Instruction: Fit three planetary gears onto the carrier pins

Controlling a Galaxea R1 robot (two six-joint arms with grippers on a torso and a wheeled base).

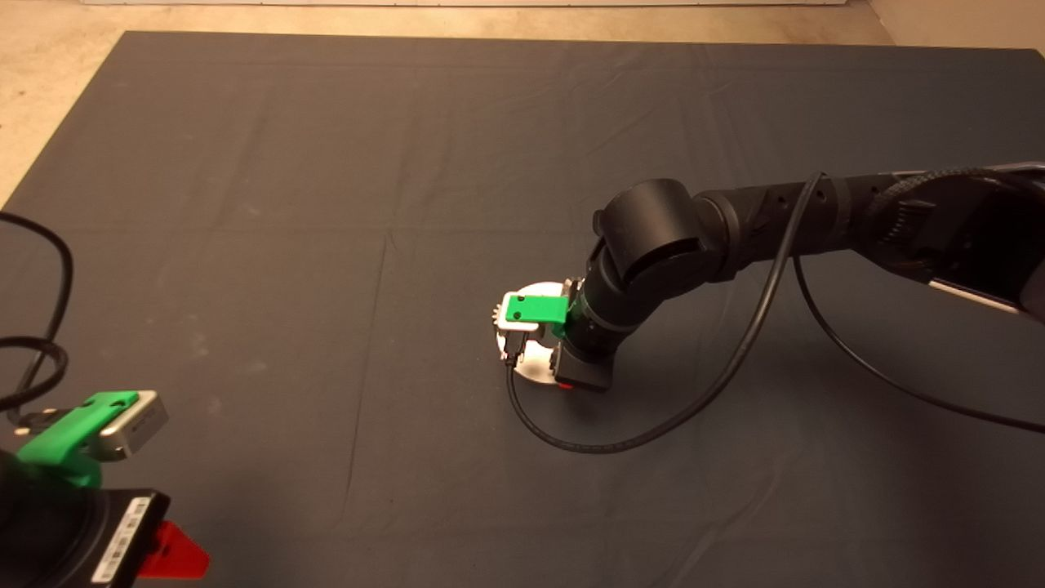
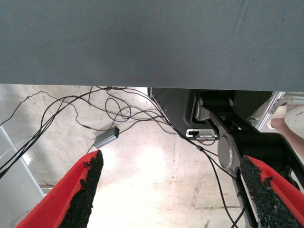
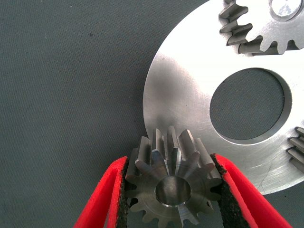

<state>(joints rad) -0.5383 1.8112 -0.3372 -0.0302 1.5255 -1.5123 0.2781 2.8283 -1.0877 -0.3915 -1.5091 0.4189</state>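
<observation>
In the right wrist view my right gripper (image 3: 170,161) is shut on a planetary gear (image 3: 173,183), its black pads pressing the teeth on both sides. This gear sits at the rim of the shiny round plate (image 3: 185,90), and its centre bore shows a silvery face inside. A second gear (image 3: 259,33) is seated on a carrier pin (image 3: 285,7). Part of a third gear (image 3: 298,149) shows at the plate's edge. From above, the right gripper (image 1: 562,377) points down over the plate (image 1: 535,366) mid-mat. My left gripper (image 1: 167,554) is parked at the lower left, open.
A black cable (image 1: 620,445) loops above the mat beside the plate and runs back along the right arm. The left wrist view shows the mat's edge (image 2: 142,42), the floor with tangled cables (image 2: 118,111) and a small grey box (image 2: 106,138).
</observation>
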